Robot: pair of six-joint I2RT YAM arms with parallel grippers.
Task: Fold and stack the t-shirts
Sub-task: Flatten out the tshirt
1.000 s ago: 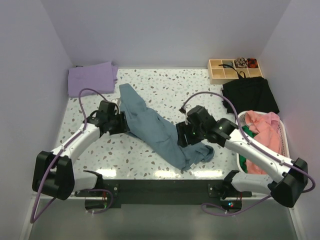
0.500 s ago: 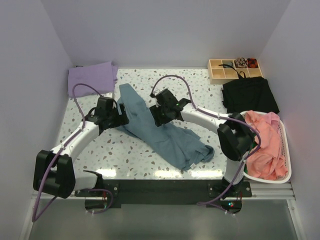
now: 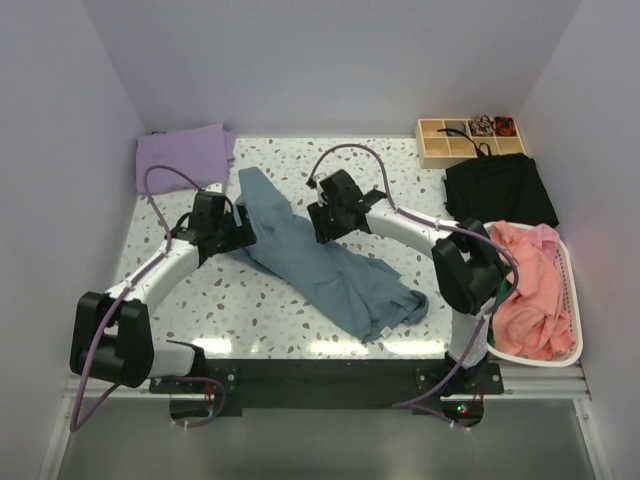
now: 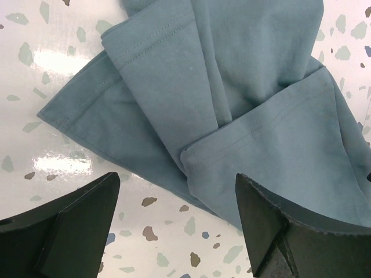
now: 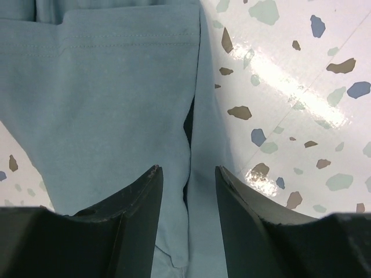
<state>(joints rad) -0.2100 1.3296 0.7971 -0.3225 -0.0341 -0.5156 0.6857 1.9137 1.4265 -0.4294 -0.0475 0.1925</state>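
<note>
Filling the white basket, crumpled salmon-pink t-shirts lie heaped.

Top camera looks down; both wrist cameras closely share the blue t-shirt

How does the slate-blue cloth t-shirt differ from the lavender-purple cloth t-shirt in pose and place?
The slate-blue cloth t-shirt lies crumpled in a diagonal strip; the lavender-purple cloth t-shirt is folded into a flat rectangle. The slate-blue one is mid-table; the lavender one sits in the far left corner. Both rest on the speckled table.
</note>
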